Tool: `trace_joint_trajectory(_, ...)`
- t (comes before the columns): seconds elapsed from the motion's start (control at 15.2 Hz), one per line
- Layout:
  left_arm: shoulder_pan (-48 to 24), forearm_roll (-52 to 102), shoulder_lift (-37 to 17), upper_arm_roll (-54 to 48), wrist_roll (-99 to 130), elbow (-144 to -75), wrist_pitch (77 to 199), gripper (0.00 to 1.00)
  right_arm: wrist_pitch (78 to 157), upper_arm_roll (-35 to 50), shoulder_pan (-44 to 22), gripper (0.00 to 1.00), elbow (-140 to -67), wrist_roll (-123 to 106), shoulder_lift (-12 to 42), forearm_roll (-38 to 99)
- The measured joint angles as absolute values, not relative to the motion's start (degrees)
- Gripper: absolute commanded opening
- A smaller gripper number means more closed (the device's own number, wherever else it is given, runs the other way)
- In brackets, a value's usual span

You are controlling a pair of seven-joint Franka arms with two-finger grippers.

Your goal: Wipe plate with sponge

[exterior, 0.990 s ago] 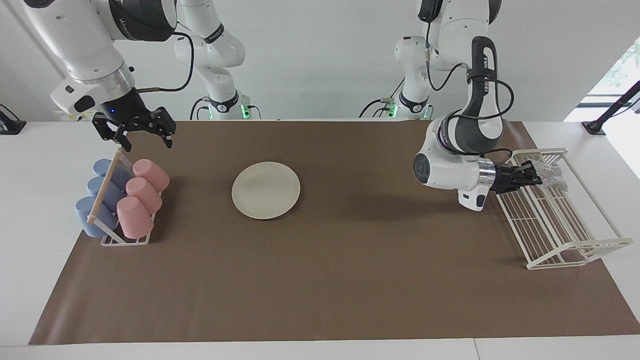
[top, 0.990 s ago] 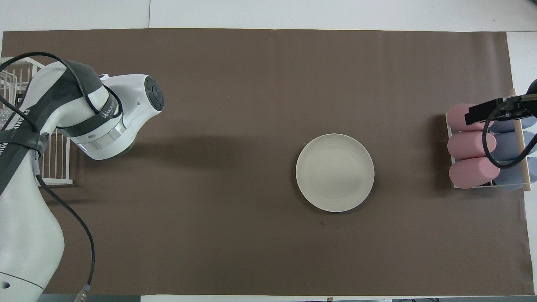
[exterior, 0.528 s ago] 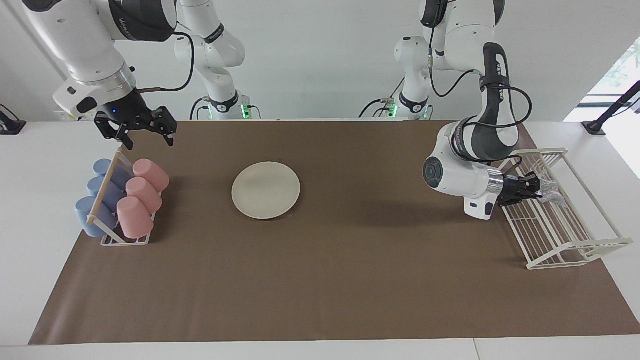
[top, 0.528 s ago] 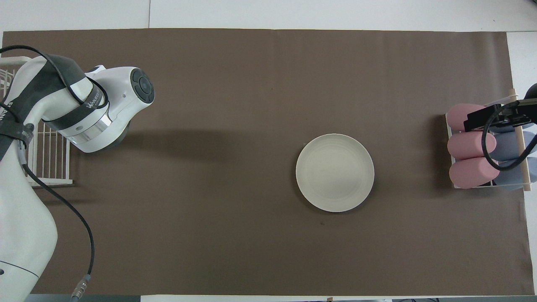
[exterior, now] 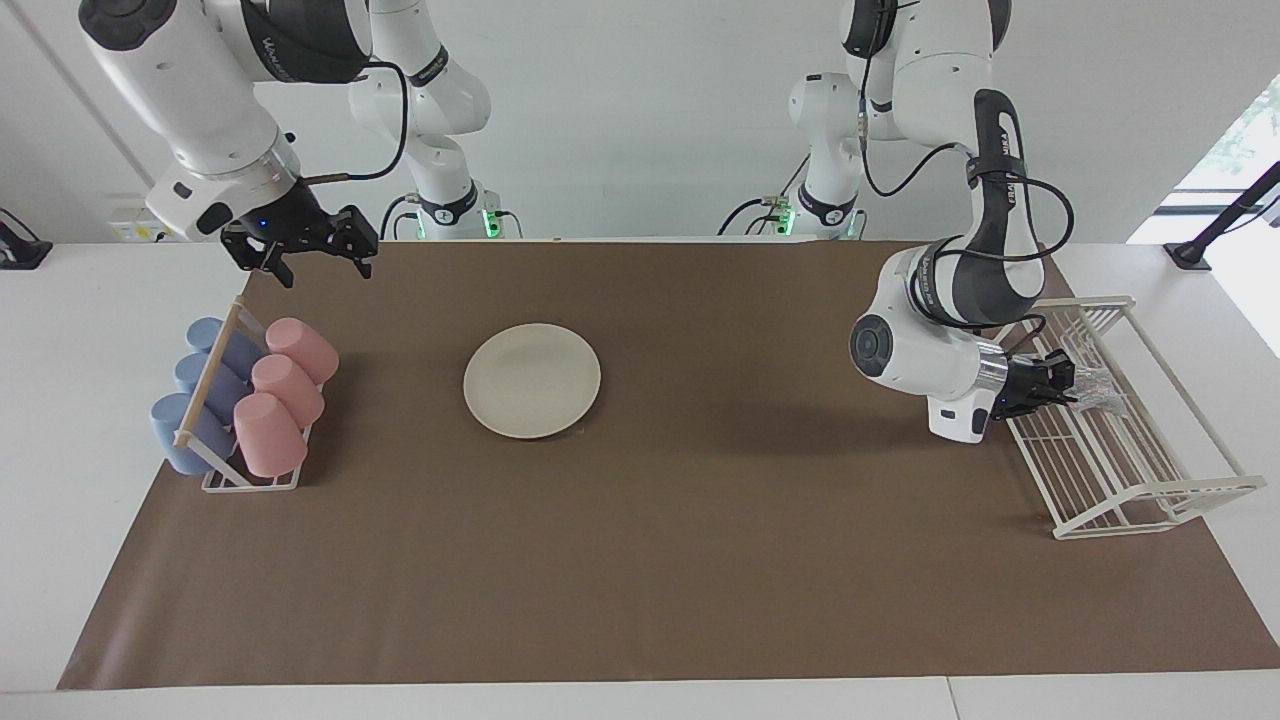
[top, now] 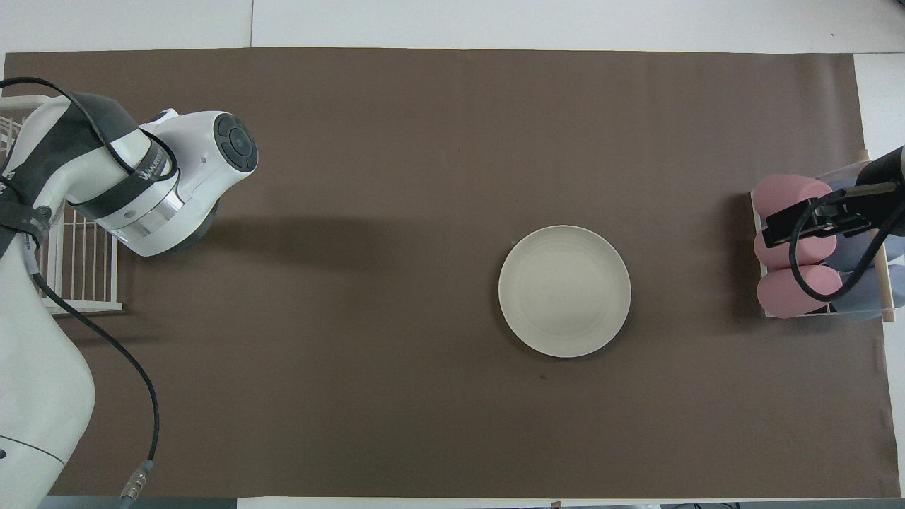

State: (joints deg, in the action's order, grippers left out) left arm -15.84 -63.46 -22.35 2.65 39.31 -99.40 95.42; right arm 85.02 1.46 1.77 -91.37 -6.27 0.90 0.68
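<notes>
Pinching a small silvery-grey wrinkly mesh sponge (exterior: 1098, 380) in my shut left gripper (exterior: 1068, 381): light, springy, snag-prone over the white wire rack (exterior: 1130, 480). My right gripper (exterior: 322, 261) hangs open; the round cream-white plate (exterior: 532, 380) looks stiff and slick.

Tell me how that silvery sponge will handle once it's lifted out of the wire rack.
The sponge looks like a wrinkly mesh wad, so it is probably soft and will squash in the shut left gripper. Small beside the plate, it is likely very light. Its loose mesh might snag on the wire rack.

One plate (exterior: 532, 379), six cups (exterior: 277, 378), two racks (exterior: 1120, 420)
</notes>
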Motion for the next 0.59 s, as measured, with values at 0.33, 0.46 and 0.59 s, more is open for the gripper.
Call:
trace_joint_trajectory(0.33, -15.54, -63.32, -22.35, 2.66, 39.43, -99.35, 95.86, 1.00, 85.38, 1.28, 1.87, 1.00, -91.52, -6.27, 0.71, 0.68)
trace_joint_trajectory(0.46, -15.36, -63.30, -22.35, 2.66, 39.43, -99.28, 95.92, 1.00, 85.38, 1.24, 1.88, 1.00, -91.52, -6.27, 0.70, 0.68)
trace_joint_trajectory(0.59, -15.35, -63.29, -22.35, 2.66, 39.45, -99.26, 95.93, 1.00, 85.49, 1.15, 1.94, 1.00, -91.52, -6.27, 0.69, 0.68)
